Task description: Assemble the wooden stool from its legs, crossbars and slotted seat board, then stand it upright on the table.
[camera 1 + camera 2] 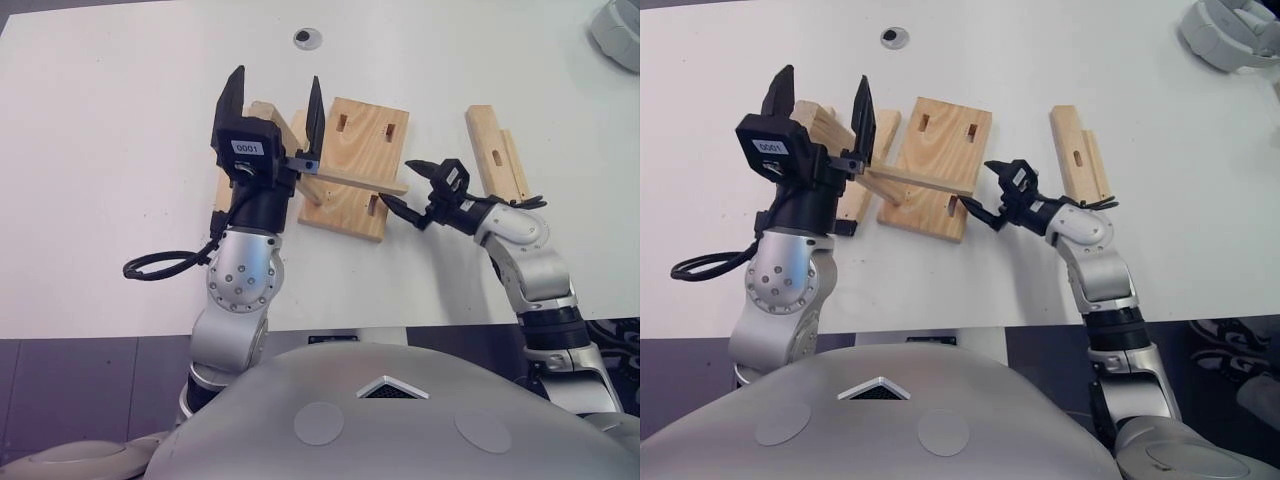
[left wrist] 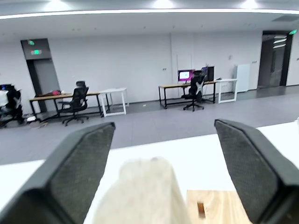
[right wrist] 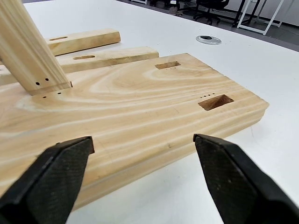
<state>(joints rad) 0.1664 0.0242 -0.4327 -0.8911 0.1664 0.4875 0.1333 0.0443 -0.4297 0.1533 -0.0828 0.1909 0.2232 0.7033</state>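
Aiming to seat the leg (image 1: 350, 180) beside my open, empty left gripper (image 1: 277, 76) squarely, I am poising my open, empty right gripper (image 1: 396, 182) to pin the board (image 1: 365, 130) just ahead.

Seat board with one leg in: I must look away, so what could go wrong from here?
The leg stands tilted in its slot in the seat board, so a bump from the open left claw nearby could lever it out. The right claw at the board's edge might push the board rather than grip it.
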